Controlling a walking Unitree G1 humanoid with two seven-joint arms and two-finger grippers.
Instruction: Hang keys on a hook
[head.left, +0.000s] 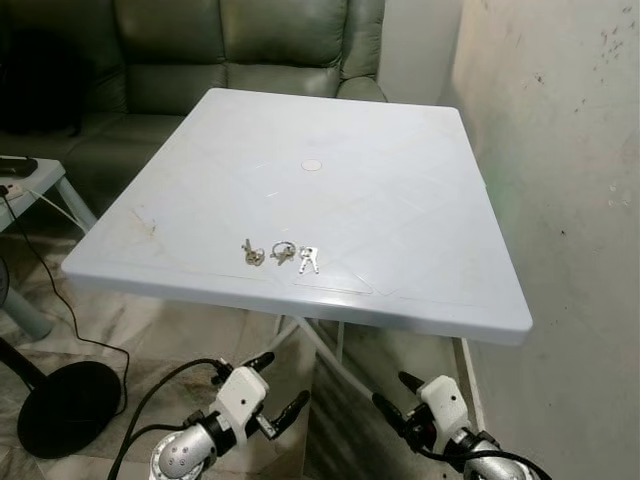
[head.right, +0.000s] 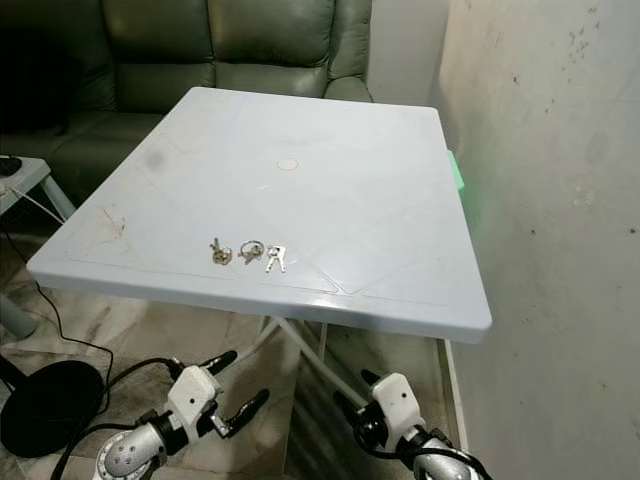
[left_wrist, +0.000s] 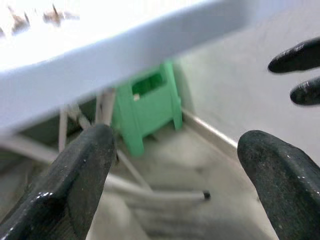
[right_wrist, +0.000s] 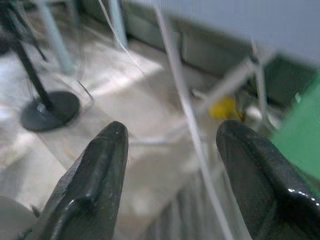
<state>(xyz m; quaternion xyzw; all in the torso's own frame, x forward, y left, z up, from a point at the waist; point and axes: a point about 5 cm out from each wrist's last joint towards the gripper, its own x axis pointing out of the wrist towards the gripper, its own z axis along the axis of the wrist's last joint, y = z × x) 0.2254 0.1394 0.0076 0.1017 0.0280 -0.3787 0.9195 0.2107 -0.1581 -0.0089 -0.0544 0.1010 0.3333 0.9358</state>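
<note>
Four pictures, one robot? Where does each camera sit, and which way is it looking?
Left eye view: on the head, looking down at the table with the keys; left gripper and right gripper low, both open.
Right eye view: the other eye, same scene.
Left wrist view: along its fingers, under the table toward a green stool.
Right wrist view: along its fingers, at floor and a black round base.
Shared: both wrist views see the stool.
</note>
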